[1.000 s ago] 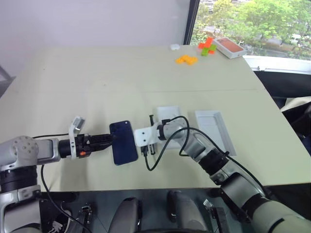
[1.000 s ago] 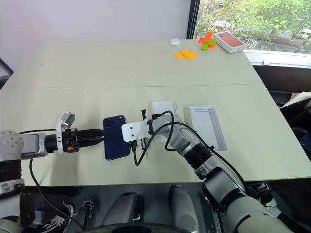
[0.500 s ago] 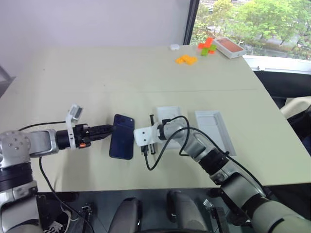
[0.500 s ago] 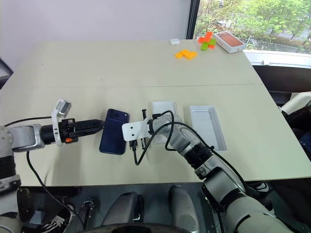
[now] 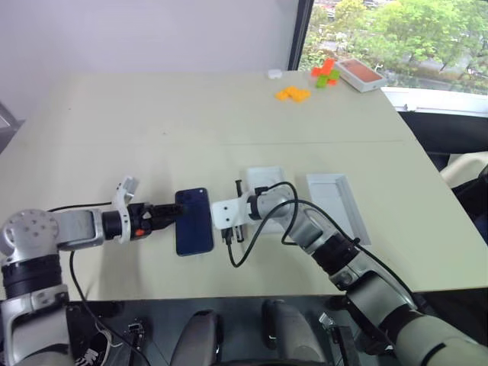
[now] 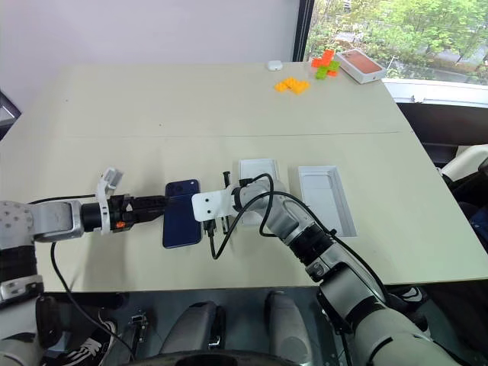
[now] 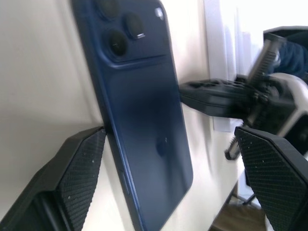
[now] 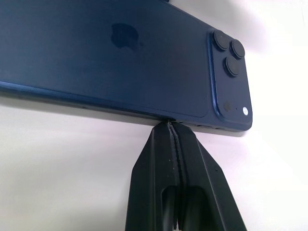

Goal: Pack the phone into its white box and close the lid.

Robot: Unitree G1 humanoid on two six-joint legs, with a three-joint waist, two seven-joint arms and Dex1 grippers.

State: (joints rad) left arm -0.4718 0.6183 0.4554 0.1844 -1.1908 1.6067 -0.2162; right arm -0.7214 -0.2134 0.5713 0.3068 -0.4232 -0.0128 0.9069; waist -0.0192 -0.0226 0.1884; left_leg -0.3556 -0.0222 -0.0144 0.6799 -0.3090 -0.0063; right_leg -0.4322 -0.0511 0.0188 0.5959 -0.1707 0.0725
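Observation:
The dark navy phone [image 5: 194, 221] lies back up on the table, camera cluster at its far end. My left gripper [image 5: 169, 216] comes at it from the left and stands open; in the left wrist view one finger [image 7: 79, 168] rests against the phone's [image 7: 144, 130] long edge while the other stays well clear. My right gripper [image 8: 171, 126] is shut, and its tip presses the opposite long edge of the phone [image 8: 120, 57]. The white box [image 5: 264, 178] sits just behind my right wrist, partly hidden. The lid [image 5: 336, 204] lies inside up to its right.
Orange and green toy bricks [image 5: 293, 94], an orange-topped white box [image 5: 360, 74] and a small white object [image 5: 274, 74] sit at the far right corner. The table's front edge [image 5: 229, 293] runs close below the phone. A black cable [image 5: 263, 229] loops off my right wrist.
The phone swung askew half a second ago and now lies straight again. My left gripper has turned and moved in toward the phone. The right arm has not moved.

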